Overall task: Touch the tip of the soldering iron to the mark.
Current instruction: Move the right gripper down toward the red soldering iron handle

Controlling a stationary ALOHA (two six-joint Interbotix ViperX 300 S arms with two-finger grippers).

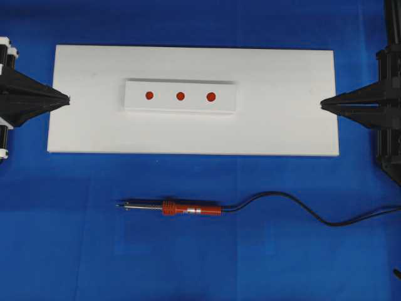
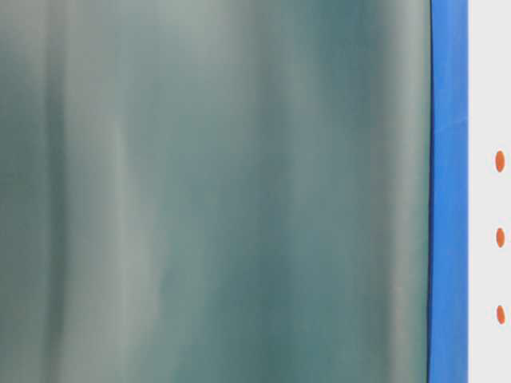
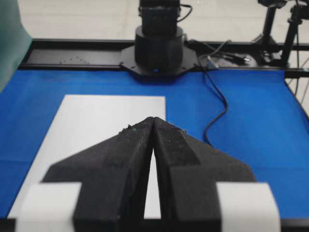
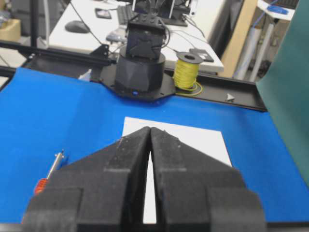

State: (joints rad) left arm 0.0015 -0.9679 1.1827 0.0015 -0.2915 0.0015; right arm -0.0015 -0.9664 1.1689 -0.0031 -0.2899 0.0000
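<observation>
We see both tools closed & empty: left tool (image 1: 67, 99), right tool (image 1: 322, 104). Soldering iron (image 1: 182, 208) lies on blue desk (image 1: 75, 238), tip pointing left.

A bench (image 1: 188, 263) covered in blue cloth carries a large white rectangular board (image 1: 282, 119); a smaller white block (image 1: 180, 108) sits on the board, left of its centre; beyond the bench's far edge stand a spool of yellow wire (image 4: 187, 70) and a green curtain (image 2: 215, 191).
</observation>
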